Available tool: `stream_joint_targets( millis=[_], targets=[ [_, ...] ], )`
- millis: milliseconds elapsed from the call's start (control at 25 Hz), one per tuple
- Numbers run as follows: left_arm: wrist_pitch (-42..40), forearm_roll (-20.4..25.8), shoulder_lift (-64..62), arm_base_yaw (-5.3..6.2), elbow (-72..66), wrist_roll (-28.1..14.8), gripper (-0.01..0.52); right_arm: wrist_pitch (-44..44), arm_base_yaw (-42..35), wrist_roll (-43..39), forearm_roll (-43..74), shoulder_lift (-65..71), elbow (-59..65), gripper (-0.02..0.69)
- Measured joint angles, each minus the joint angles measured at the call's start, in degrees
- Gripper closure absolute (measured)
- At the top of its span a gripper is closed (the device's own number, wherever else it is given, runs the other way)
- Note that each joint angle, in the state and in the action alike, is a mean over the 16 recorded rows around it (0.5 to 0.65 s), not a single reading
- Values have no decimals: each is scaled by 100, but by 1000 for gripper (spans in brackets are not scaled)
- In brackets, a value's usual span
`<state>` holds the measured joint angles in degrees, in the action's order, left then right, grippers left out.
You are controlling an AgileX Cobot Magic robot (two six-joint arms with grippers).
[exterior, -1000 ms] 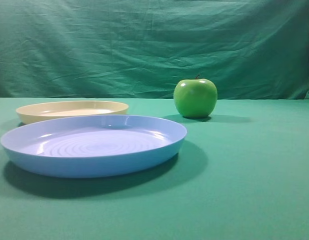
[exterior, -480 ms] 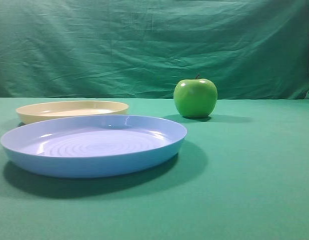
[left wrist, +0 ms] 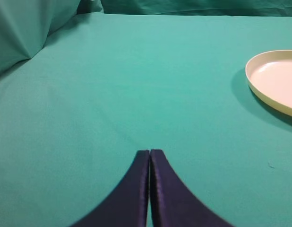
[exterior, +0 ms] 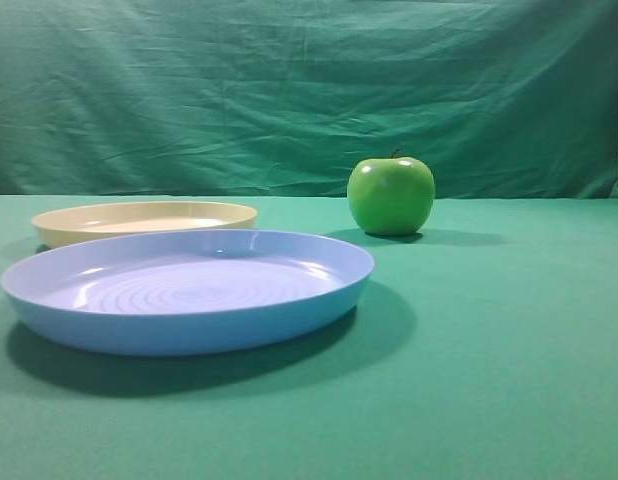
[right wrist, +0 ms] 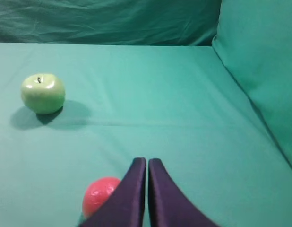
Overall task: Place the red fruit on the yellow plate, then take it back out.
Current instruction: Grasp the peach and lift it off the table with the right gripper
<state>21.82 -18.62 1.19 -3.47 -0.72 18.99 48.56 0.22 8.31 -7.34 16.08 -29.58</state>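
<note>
- Exterior high view: nothing has shifted over the last second. The shiny green apple [exterior: 391,196] sits at about 1 o'clock from the larger light blue plate with its ringed centre [exterior: 329,300], and the shallow pale cream-yellow plastic plate [exterior: 59,228] lies just behind the blue one, at its 11 o'clock. Neither of my arms shows here, and the small round red fruit is not in this view either.
- Left wrist view: my left claw [left wrist: 150,152] is closed, its two dark fingers pressed together with nothing between them. It hangs over bare green cloth [left wrist: 113,94]. The yellow plate [left wrist: 259,87] is at about 2 o'clock from the tips, well apart, and the part I can see holds nothing.
- Right wrist view: my right claw [right wrist: 147,161] is closed too and grips nothing. The red fruit [right wrist: 98,195] rests on the cloth just beside my left finger, at about 8 o'clock from the tips, partly hidden behind it. The green apple [right wrist: 43,92] stands well apart at 10 o'clock.
- What this means: I judge the task not yet begun. With no change at all, the first step is ahead of me, and my right claw must open before it can take the red fruit.
</note>
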Motion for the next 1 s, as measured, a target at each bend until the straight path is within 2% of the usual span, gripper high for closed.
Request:
stream_joint_targets(
  millis=[280, 480, 840, 1000],
  targets=[
    [0, 0, 0, 0, 0, 0, 514, 1527, 46, 18, -438, 1371, -1276, 665],
    [0, 0, 0, 0, 0, 0, 514, 2100, 269, 50, -565, 2308, -1611, 665],
    [0, 0, 0, 0, 0, 0, 514, 2066, 944, -3, -102, 3887, -1675, 662],
    [0, 0, 0, 0, 0, 0, 514, 1734, 1172, -15, 164, 4436, -1677, 616]
  ],
)
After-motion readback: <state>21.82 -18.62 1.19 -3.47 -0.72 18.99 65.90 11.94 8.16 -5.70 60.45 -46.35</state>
